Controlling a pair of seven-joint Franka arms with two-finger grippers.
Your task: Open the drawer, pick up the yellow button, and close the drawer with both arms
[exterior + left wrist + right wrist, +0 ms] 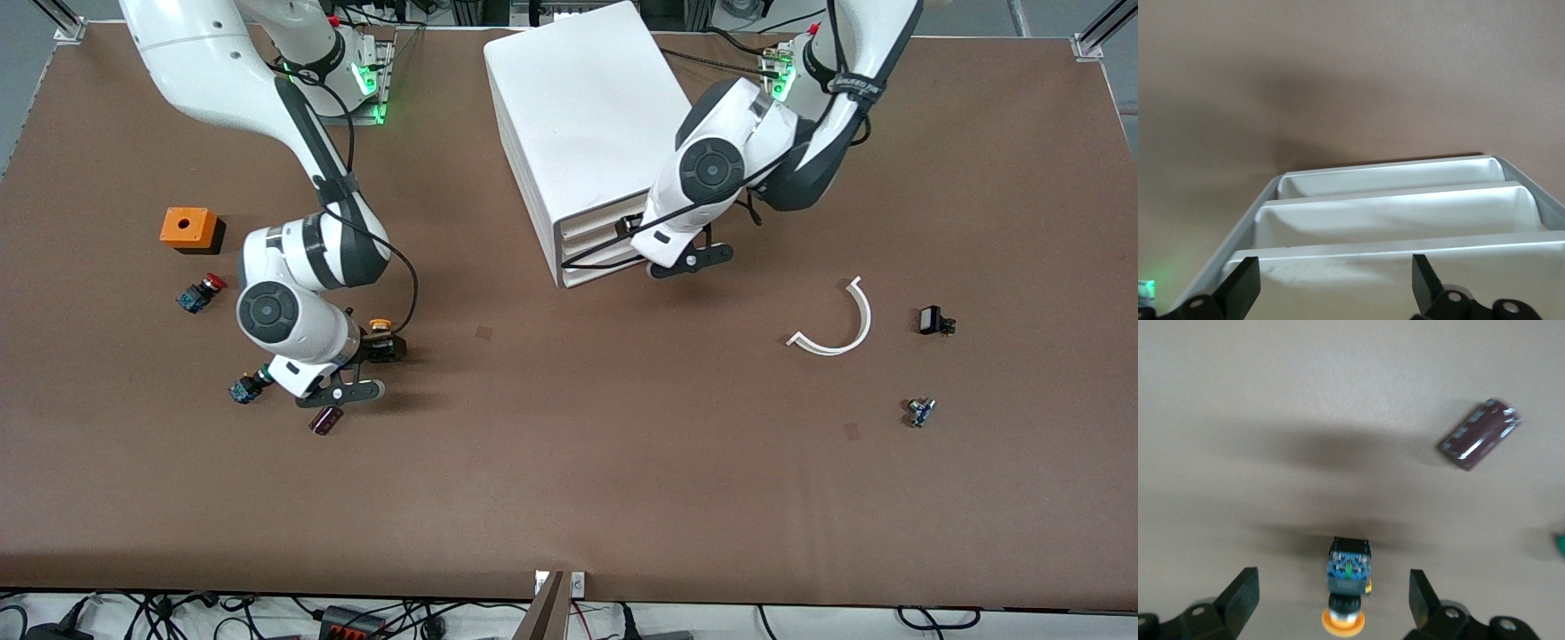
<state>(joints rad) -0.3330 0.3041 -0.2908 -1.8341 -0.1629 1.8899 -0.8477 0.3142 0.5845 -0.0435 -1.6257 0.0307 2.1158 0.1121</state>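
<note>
The cabinet [582, 133] stood at about 12 o'clock on the table [569, 462], its stacked fronts facing the front camera, with bare brown surface open in front of them. The left gripper [642, 233] hung at the front edge of the drawer [597, 226], the uppermost one; in the left wrist view its fingers [1241, 283] stood wide apart over the drawer fronts [1395, 220], holding nothing. The button [381, 336] lay on the table toward 9 o'clock, near the right arm's end, between the spread fingers [1241, 593] of the right gripper [1335, 597], which did not touch it. A maroon cylinder [326, 420] lay just nearer the front camera, a red-capped button [199, 293] and an orange box [188, 228] close by.
</note>
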